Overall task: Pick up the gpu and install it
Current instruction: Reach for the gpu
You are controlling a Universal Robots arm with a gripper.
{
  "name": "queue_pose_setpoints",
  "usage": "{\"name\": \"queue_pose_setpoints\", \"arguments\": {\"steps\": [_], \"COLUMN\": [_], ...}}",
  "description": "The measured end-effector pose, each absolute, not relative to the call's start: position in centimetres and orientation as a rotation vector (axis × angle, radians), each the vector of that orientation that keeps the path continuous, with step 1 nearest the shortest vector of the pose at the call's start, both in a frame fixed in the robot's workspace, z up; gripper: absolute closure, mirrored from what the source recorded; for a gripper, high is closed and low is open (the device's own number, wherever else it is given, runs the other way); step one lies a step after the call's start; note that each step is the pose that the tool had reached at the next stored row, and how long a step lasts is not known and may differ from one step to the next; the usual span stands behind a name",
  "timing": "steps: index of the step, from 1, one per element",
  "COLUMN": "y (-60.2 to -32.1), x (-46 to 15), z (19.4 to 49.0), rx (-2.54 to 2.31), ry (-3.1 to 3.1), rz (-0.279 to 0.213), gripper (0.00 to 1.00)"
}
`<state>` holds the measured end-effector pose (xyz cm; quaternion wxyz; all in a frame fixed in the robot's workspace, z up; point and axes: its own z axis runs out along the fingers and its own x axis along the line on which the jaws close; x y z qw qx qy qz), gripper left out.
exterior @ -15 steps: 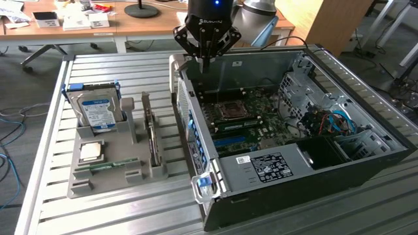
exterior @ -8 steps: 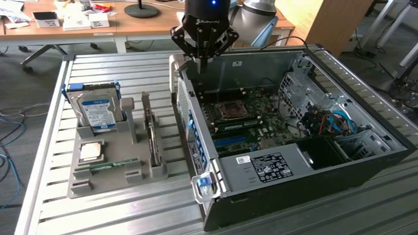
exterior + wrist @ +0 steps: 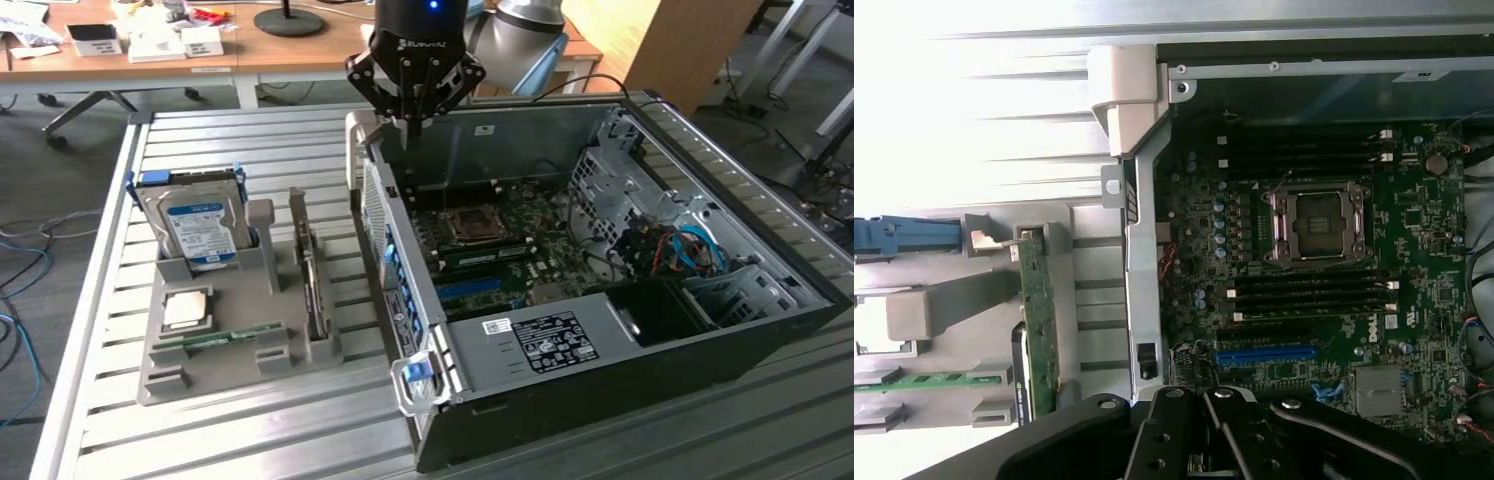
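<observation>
gpu (image 3: 308, 268): thin dark card, on edge in holder (image 3: 214, 362), centre-left of frame. Pincer (image 3: 411, 135) closed, empty, top centre, well apart.

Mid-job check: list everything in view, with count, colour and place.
gpu: one, dark brownish, on edge in the tray, beside the case.
hard drive: one, silver, blue label, upright in the tray.
memory stick: one, green, flat in the tray.
processor chip: one, silver, flat in the tray.
tray: one, grey, exterior view's left of the case.
computer case: one, black, open, on the table.
motherboard: one, dark green, inside the case.
table: one, metal slats, under everything.
gripper: one, black, shut, above the case's tray-side wall.
</observation>
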<state>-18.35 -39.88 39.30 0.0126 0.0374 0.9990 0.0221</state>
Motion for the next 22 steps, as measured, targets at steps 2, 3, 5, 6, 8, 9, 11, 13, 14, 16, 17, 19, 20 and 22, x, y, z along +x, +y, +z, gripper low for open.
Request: {"name": "queue_pose_setpoints", "arguments": {"steps": [2, 3, 5, 6, 8, 9, 11, 13, 14, 16, 17, 19, 20, 22], "y": [-39.9, -39.9, -39.9, -39.9, -39.9, -39.9, -39.9, -39.9, -39.9, -39.9, -39.9, -39.9, -39.9, -39.9], "x": [-18.4, -18.4, -18.5, -18.5, -18.5, -18.5, -18.6, -18.6, -18.7, -18.8, -18.8, -19.0, -19.1, -19.4], "z": [39.3, 39.3, 39.3, 39.3, 39.3, 39.3, 39.3, 39.3, 39.3, 39.3, 39.3, 39.3, 39.3, 39.3], "rx": [0.117, 0.117, 0.116, 0.117, 0.117, 0.116, 0.117, 0.117, 0.117, 0.117, 0.117, 0.117, 0.117, 0.117], "ry": [3.114, 3.114, 3.114, 3.114, 3.114, 3.114, 3.114, 3.114, 3.114, 3.114, 3.114, 3.114, 3.114, 3.114], "rz": [0.069, 0.069, 0.069, 0.069, 0.069, 0.069, 0.069, 0.069, 0.069, 0.069, 0.069, 0.069, 0.069, 0.069], "gripper": [0.89, 0.89, 0.89, 0.89, 0.89, 0.89, 0.89, 0.89, 0.89, 0.89, 0.89, 0.89, 0.89, 0.89]}}
